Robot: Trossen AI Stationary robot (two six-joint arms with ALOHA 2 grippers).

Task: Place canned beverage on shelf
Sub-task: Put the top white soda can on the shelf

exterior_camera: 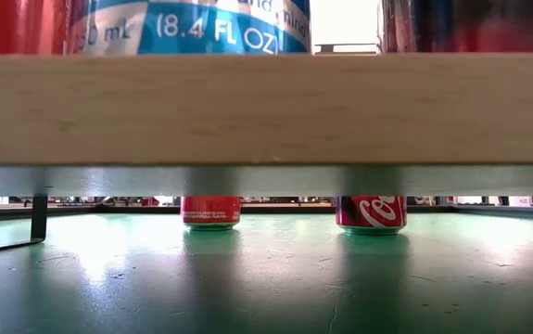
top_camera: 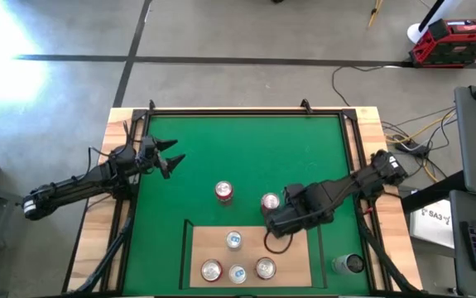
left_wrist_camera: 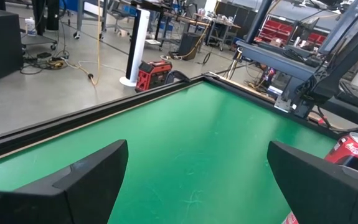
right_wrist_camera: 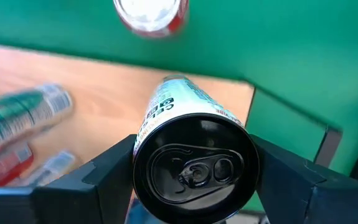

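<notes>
Our right gripper point(right_wrist_camera: 191, 171) clamped a can point(right_wrist_camera: 193, 158), apparently above the shelf point(top_camera: 291, 261) edge; our left gripper point(top_camera: 171, 160) waited, fingers apart.

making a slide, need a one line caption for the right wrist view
Right gripper shut on a black-topped can, held above the pale wood shelf, with a red can on the green mat beyond.

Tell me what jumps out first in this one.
The right gripper clamps a black-topped can over the shelf's far right corner. Four cans already stand on the shelf, two red cans wait on the green mat beyond it, and the left gripper idles open at the mat's left.
</notes>
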